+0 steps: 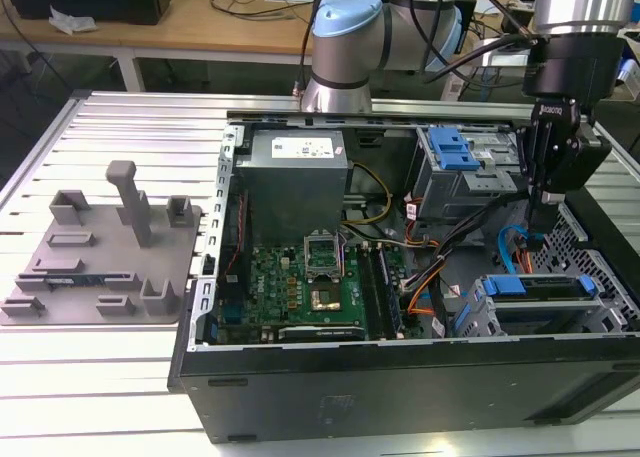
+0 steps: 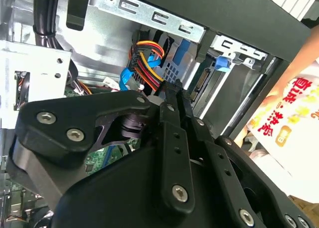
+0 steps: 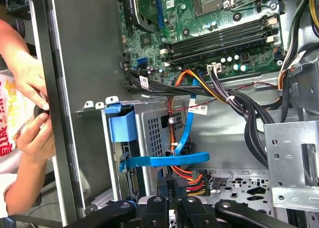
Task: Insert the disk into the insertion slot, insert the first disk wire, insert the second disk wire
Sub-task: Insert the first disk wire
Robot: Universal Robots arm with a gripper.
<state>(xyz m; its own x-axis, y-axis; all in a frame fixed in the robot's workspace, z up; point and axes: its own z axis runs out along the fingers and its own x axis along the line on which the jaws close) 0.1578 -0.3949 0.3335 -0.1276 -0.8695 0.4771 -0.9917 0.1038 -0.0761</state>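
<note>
Claw (image 1: pixel 538 225) narrow, I read it pinched on the end of the orange-red-yellow wire bundle (image 2: pixel 147 51) | disk (image 1: pixel 545 285) seated in insertion slot (image 1: pixel 478 315), computer case (image 1: pixel 400 397), exterior view's right | blue flat cable (image 3: pixel 169 161) looped just beside.

Blue-framed disk (image 1: pixel 548 285) inside insertion slot (image 1: pixel 535 322)

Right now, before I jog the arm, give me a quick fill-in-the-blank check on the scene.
1. The flat cable close to the gripper is coloured ___.
2. The motherboard is coloured ___.
3. The grey fixture plate lies outside the computer case, on the exterior view's ___.
Missing words: blue; green; left.
</note>
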